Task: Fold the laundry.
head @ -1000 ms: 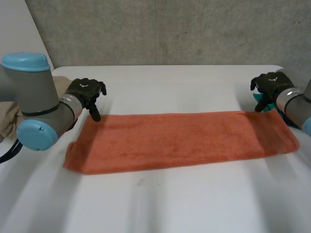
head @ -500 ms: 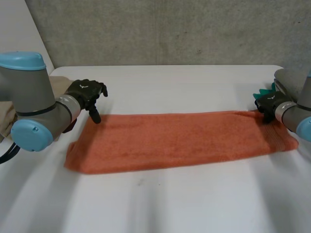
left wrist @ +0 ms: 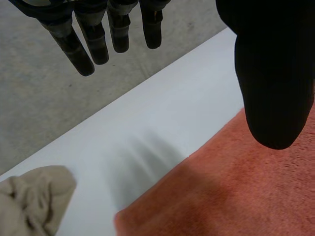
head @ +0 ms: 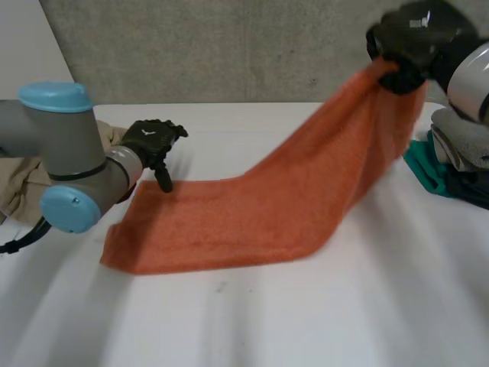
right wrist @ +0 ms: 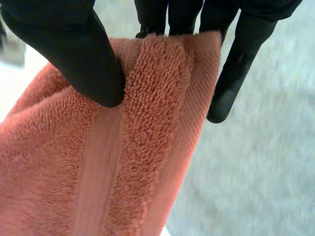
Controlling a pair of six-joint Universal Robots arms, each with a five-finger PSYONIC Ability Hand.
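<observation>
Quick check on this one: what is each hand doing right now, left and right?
Left hand: open, fingers straight, at a corner of the orange towel.
Right hand: closed on the towel's other end, pinched between thumb and fingers, held in the air.

— Where is the orange towel?
— Its left part lies flat on the white desk. Its right end slopes up to the upper right, bunched in the right hand.
— And the left hand?
— Centre left, fingers pointing right above the towel's far corner. A beige cloth sits at the left edge and piled clothes at the right.
</observation>
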